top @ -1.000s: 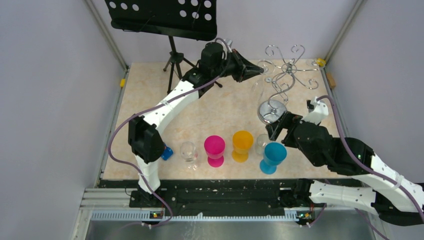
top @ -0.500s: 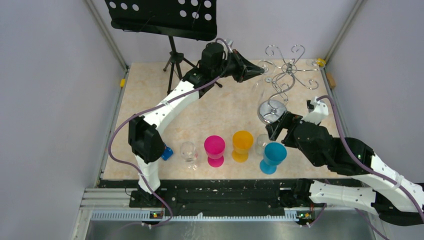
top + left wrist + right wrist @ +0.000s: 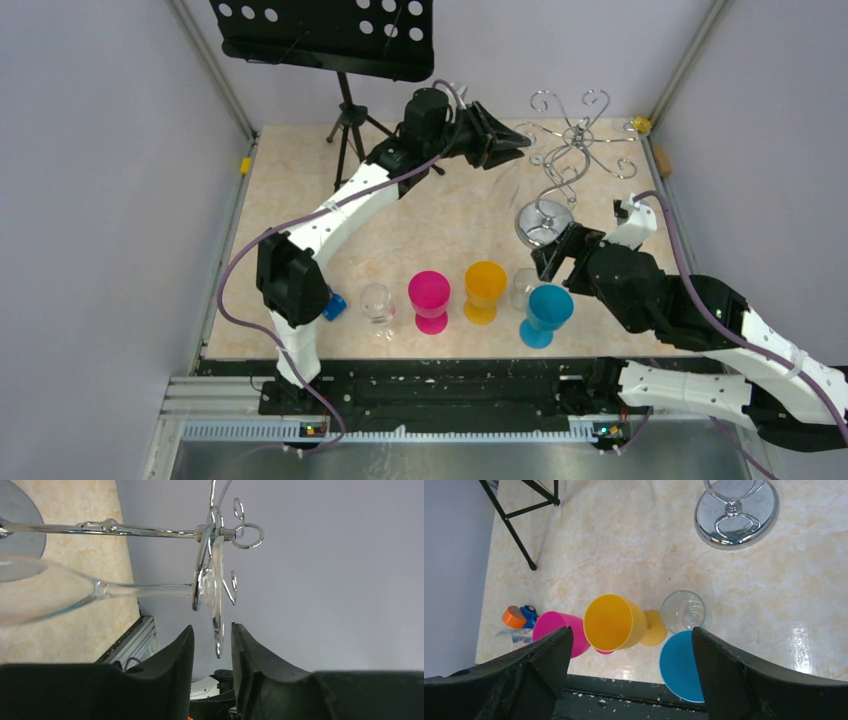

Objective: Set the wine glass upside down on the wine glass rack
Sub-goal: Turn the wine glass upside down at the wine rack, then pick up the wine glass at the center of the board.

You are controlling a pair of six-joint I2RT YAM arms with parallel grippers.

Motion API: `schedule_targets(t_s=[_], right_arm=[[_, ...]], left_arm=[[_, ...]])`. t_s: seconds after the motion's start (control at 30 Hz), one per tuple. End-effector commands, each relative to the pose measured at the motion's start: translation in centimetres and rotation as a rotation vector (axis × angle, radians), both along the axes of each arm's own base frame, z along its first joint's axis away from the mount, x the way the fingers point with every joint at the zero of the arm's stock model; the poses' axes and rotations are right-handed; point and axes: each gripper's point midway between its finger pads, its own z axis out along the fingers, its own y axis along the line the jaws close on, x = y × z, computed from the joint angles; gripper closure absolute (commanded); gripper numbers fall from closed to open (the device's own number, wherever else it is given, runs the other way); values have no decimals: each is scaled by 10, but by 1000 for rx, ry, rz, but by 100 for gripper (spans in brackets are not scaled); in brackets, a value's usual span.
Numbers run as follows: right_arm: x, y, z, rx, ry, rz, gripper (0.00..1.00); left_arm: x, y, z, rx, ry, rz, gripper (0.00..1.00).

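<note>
The clear wine glass hangs upside down from a hook arm of the chrome wine glass rack. Its bowl points down beside the rack's stem. In the left wrist view the glass foot sits in the hook, and its rim reaches between the fingertips of my left gripper. The jaws stand apart, with a gap on each side of the rim. From above, the left gripper is at the rack's left hooks. My right gripper hovers wide open and holds nothing, near the rack's round base.
A row of cups stands near the front: a clear glass, pink, yellow, a second clear glass and blue. A black music stand is at the back left. A small blue and orange object lies by the left arm's base.
My left gripper's jaws have parted and let go of the glass foot. The glass stays hanging on the rack. The right arm has not moved.
</note>
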Motion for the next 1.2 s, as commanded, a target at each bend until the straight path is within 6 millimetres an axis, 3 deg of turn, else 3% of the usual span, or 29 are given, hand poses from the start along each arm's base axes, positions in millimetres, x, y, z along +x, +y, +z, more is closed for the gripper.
schedule_targets(t_s=[0.0,0.13,0.33,0.4,0.63,0.9,1.17], right_arm=[[3,2,5,11,-18,-5,10],[4,2,5,13,-19,-5,10],[5,5,3,7,-17,-3,10],[5,5,3,5,-18,-2,10],[6,6,3,6,-22,-4,10],[9,16,1,-11,-13,14,9],[11,21,-1,-19,-14,18,9]], left_arm=[[-18,8,33,-52,-71,-24,60],[-22,9,31,-49,-68,-38,45],[-31,13,31,-42,-82,-60,35],[-34,15,32,-37,-98,-63,20],[-49,29,18,56,-166,-114,18],[-71,73,-21,195,-206,-114,18],[-95,151,-91,554,-211,-84,18]])
